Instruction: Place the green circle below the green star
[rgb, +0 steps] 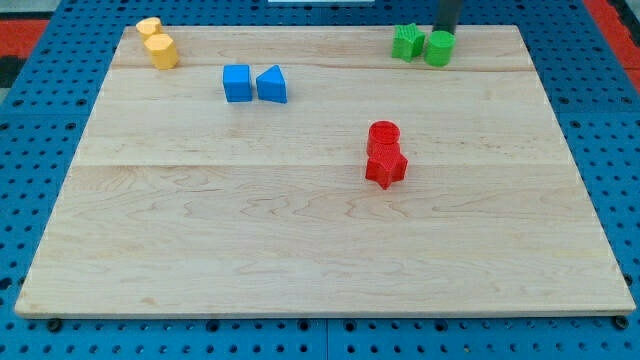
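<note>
The green circle (439, 48) stands near the board's top edge, right of centre. The green star (406, 42) stands right beside it, on its left, touching or nearly so. My tip (444, 32) is at the view's top, just behind the green circle's upper right side, close against it. The rod reaches up out of the frame.
A blue cube (237, 83) and a blue triangle (272, 85) stand side by side at upper left of centre. Two yellow blocks (157, 43) sit in the top left corner. A red cylinder (383, 136) and a red star (385, 167) stand together mid-board. The wooden board (300, 220) lies on a blue pegboard.
</note>
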